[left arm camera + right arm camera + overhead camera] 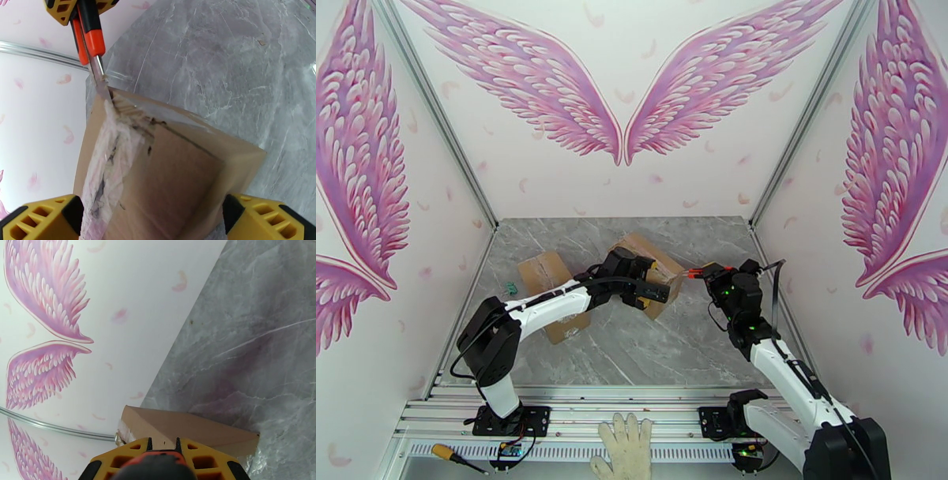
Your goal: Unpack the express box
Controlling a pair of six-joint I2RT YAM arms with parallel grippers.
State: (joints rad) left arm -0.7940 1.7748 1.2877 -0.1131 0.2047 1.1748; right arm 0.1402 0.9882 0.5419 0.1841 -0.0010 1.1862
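Left end effector (154, 221) spreads wide astride the express box (181, 165), near end cut off. Right end effector (708, 274) clamps the knife (93, 39), blade tip at eleven o'clock, lost in tape (114, 154).

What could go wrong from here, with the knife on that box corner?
1. The knife in the right gripper touches only the very corner of the box, so it may slip off instead of following the crumpled tape.
2. The left gripper straddles the box with its jaws wide, so the box may slide under the knife's push.
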